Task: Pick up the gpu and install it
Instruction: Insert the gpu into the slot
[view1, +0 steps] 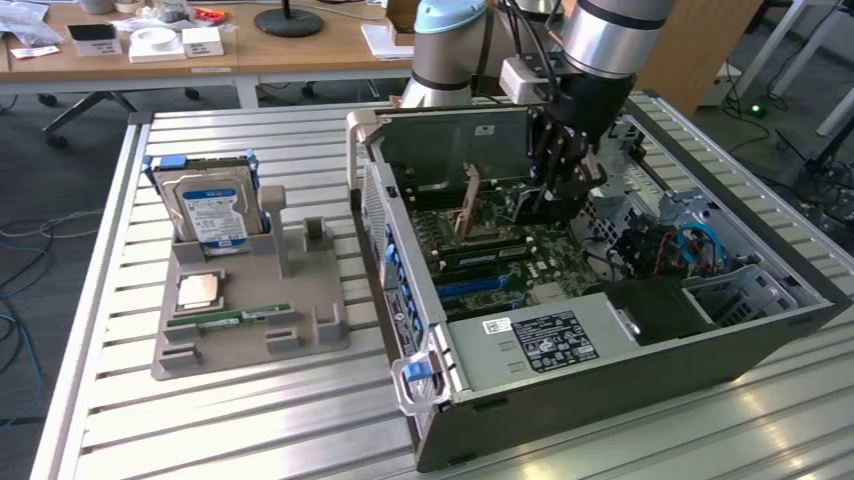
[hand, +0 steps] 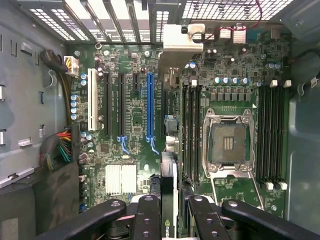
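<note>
The gpu (view1: 467, 205) stands on edge inside the open computer case (view1: 747, 330). Its tan-brown side faces the exterior view's left, low over the motherboard (hand: 130, 125). My gripper (view1: 558, 200) reaches down into the case at the card's other end. In the wrist view the gpu (hand: 170, 195) appears edge-on as a dark strip between my two black fingers (hand: 147, 220). It lies in line with the black slot just beside the long blue slot (hand: 150, 107). The fingers sit close on both sides of the card. Whether its lower edge is in a slot is hidden.
Memory slots (hand: 192, 130) and the bare processor socket (hand: 227, 142) flank the card. The power supply (view1: 554, 340) fills the near side of the case. On the exterior view's left, a grey holder (view1: 247, 330) carries a hard drive (view1: 214, 210), a processor (view1: 200, 290) and a memory stick (view1: 247, 317).
</note>
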